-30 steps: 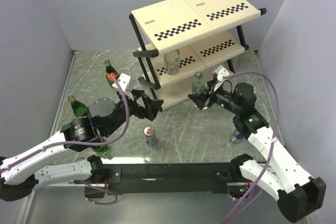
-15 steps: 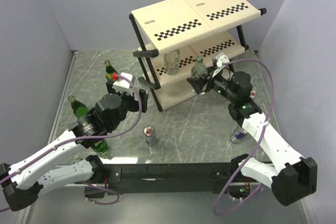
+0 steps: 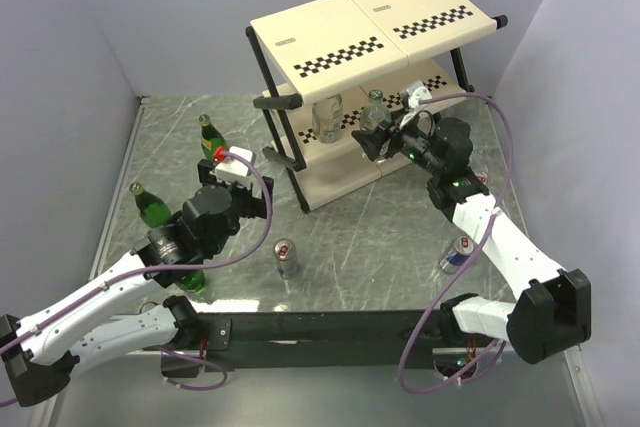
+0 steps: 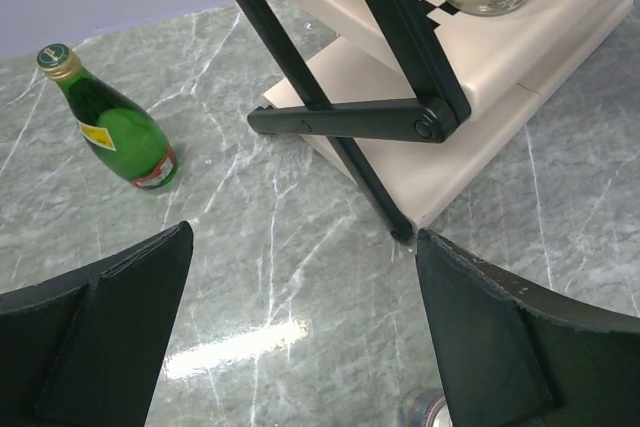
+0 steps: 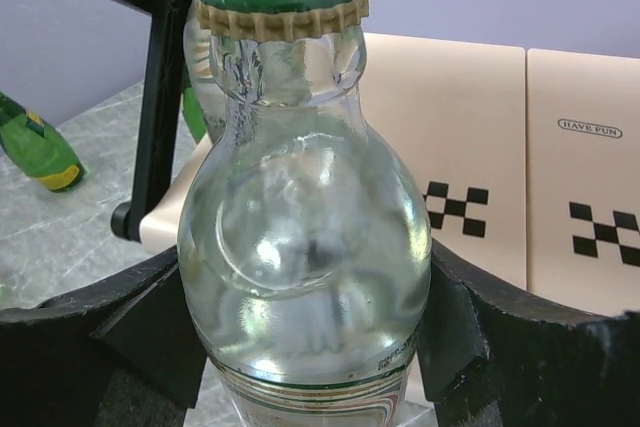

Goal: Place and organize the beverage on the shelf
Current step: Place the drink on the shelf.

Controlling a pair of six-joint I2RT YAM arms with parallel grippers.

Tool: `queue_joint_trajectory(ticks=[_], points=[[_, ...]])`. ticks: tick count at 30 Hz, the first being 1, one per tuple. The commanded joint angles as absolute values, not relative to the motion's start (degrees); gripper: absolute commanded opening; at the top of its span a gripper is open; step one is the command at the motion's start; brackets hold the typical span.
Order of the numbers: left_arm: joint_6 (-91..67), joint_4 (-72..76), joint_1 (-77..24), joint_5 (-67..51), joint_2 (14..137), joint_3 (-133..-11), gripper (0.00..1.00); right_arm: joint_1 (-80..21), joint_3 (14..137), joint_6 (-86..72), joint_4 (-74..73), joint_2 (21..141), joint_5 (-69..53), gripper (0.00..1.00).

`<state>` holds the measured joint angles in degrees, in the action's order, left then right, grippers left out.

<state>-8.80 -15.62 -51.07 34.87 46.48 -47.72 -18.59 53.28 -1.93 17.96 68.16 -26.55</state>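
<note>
One clear bottle point(image 3: 376, 110), top view: pinched by right gripper point(image 3: 372, 141) at shelf point(image 3: 330, 47), middle tier, 3 o'clock of shelved bottle point(image 3: 326, 119). Left wrist: left gripper point(image 4: 300, 239) spread, empty. Right wrist: likely heavy, slippery, fragile glass; grip belly.

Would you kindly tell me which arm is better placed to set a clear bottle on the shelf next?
Right. The right pincer grips a clear bottle at the shelf; the left pincer hangs open and empty.

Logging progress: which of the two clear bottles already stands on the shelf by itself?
The free-standing clear bottle on the shelf's middle tier, with no gripper touching it. The green-capped clear bottle is clamped in the right gripper.
</note>
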Motion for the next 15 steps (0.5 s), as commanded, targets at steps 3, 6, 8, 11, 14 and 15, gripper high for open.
queue_joint_trajectory(ticks=[3,6,8,11,14,15], points=[[-7.74,-13.18,-50.89,36.56,45.61,-47.11,0.99,-18.10,60.12,-2.11,29.79,68.37,-26.98,0.00],[-7.91,-13.18,-50.89,36.65,45.88,-47.11,1.00,-18.02,60.91,-2.28,30.41,69.87,-26.89,0.00],[-8.00,-13.18,-50.89,36.83,45.97,-47.11,0.99,-18.02,61.52,-2.46,30.94,70.57,-26.89,0.00],[-8.09,-13.27,-50.89,37.18,45.88,-46.93,0.99,-17.93,62.57,-2.55,31.46,71.98,-26.72,0.00],[-8.09,-13.18,-50.89,37.53,45.79,-46.85,0.99,-17.75,63.81,-2.81,31.73,73.56,-26.81,0.00],[-8.00,-13.18,-50.89,37.70,45.79,-46.76,0.99,-17.58,64.07,-3.07,31.82,73.83,-26.98,0.00]])
